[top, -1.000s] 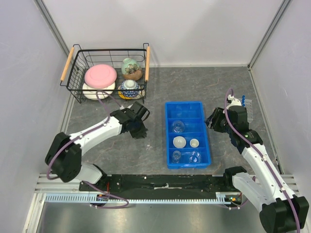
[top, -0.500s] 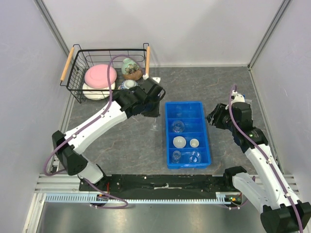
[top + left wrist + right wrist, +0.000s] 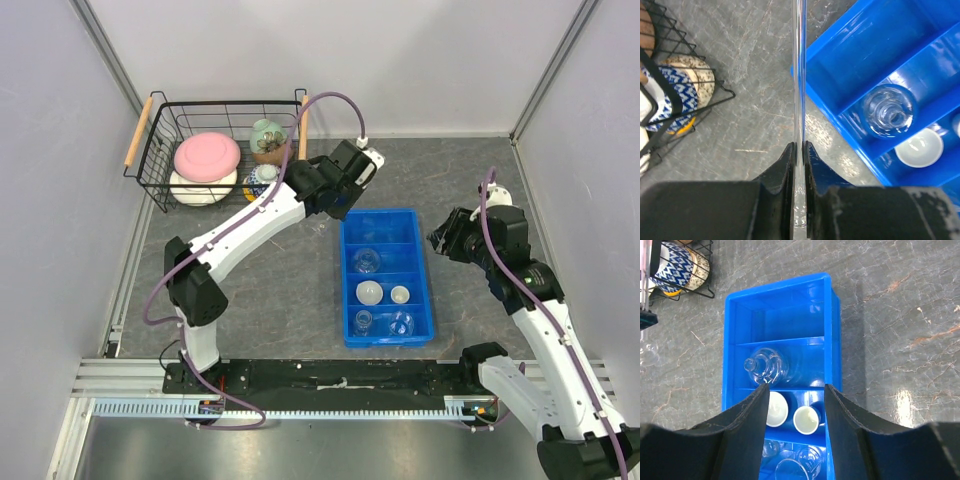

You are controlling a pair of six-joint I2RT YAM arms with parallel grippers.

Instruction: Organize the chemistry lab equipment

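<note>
Glass, thin and clear: a long-necked flask [image 3: 799, 75] stands pinched in the closed jaws of the left gripper [image 3: 799, 150], just outside the far-left corner of the blue plastic compartment tray [image 3: 834, 330]. I'd carry it over the tray's far compartment, which looks empty, lay it level and release low. The right gripper [image 3: 796, 386] hangs half-open, holding nothing, just to the right of the tray.

**Setting:** robot test cell, laboratory type.
**Enclosure:** plain pale walls [image 3: 400, 60] framed by aluminium posts [image 3: 548, 70].
**Work surface:** grey stone-patterned tabletop [image 3: 270, 280].
**Fixtures:** two white-and-black jointed arms, left arm [image 3: 240, 235] and right arm [image 3: 540, 320], mounted on a black base plate [image 3: 330, 375]. A slotted aluminium rail [image 3: 280, 408] runs along the near edge.
**Contents:** blue compartment tray [image 3: 345, 290] holding a clear glass flask [image 3: 366, 261] and small white dishes [image 3: 370, 292]; black wire basket [image 3: 225, 101] of ceramic crockery [image 3: 207, 155].
</note>
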